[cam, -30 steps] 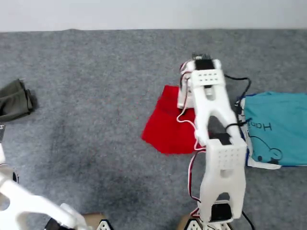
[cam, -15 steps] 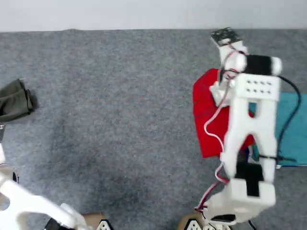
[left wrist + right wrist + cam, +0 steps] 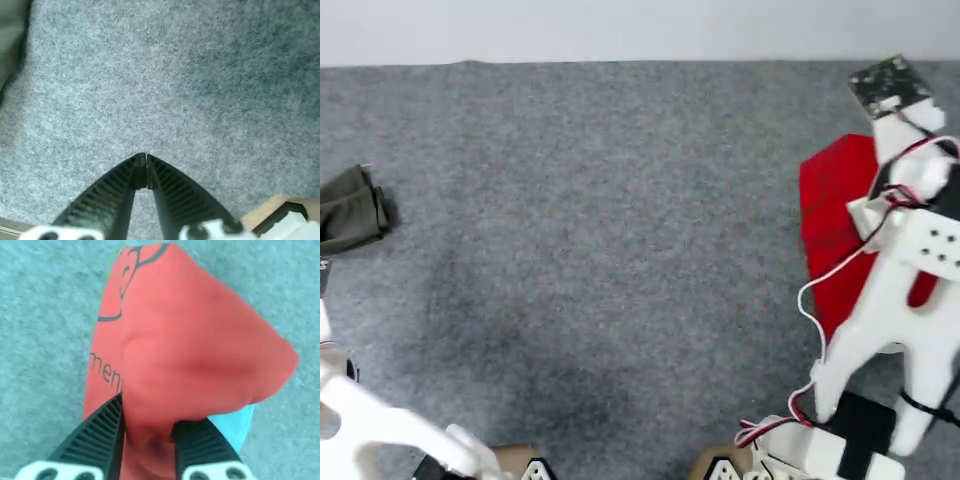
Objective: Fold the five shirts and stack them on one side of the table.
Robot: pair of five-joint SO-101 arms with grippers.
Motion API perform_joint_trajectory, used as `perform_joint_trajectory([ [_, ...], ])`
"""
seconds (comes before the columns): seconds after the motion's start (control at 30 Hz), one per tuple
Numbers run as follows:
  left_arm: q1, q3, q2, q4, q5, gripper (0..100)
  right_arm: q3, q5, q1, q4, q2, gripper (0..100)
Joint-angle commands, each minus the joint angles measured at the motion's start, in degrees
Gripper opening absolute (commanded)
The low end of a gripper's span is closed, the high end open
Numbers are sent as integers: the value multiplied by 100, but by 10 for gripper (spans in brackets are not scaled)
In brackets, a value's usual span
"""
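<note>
Right hand [image 3: 149, 421] is clamped on a bunched edge of the red cotton shirt [image 3: 195, 340], spread ahead of it over a teal shirt [image 3: 232, 427]. Small pinch, so the fold could flop open or land crooked. Left hand [image 3: 146, 161] is clenched empty over the grey felt bench [image 3: 620, 200].

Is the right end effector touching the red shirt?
Touching. In the right wrist view the right end effector is closed on a fold of the red shirt, and the cloth is pinched inside it.
</note>
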Motion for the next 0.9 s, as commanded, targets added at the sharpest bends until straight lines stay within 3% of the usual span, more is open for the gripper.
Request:
perform_joint_trajectory([
  [0.0,18,-154,-149,53,-44,6,-26,70,338,-207,286,9],
  [0.37,-18,-154,-149,62,-44,6,-35,114,1042,-1613,1807,9],
  [0.57,-18,-154,-149,123,-44,6,-44,712,1376,-2246,2396,20],
  [0.7,-18,-154,-149,105,-44,6,-62,598,1481,-2273,2466,175],
  [0.8,-9,-154,-141,97,-44,6,-62,-185,1587,-2273,2176,296],
  [0.87,9,-154,-141,97,-44,6,-62,-492,1596,-2237,1886,324],
])
